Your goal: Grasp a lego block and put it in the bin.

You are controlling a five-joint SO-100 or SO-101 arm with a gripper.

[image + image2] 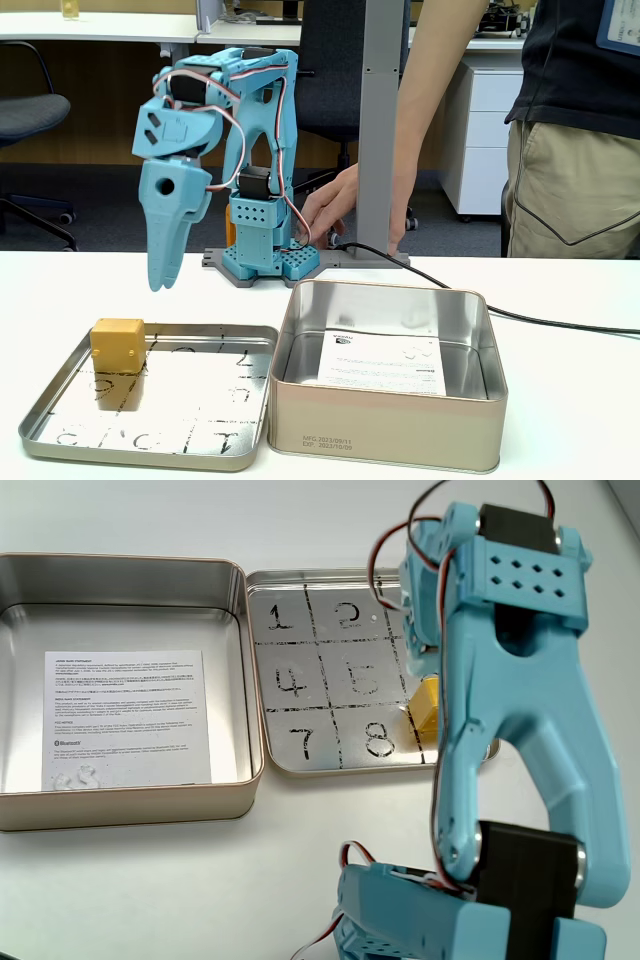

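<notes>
In a fixed view from above, the blue arm [510, 730] covers most of the lego block [428, 712], leaving a yellow sliver at the right edge of the shallow tray [320, 750], beside the painted 8. The same arm hides its own tip there. In a fixed view from the front, the block [118, 346] sits whole on the tray [150, 420], at its far left corner. The end effector [160, 283] hangs above and just behind it, touching nothing, its fingers partly open and empty. The bin [385, 425] stands against the tray's right side with a printed sheet [382, 364] at its bottom. Farther back on the bench [570, 400], a person's hand [330, 210] rests near the arm's base; the person is cut off at the frame's top.
</notes>
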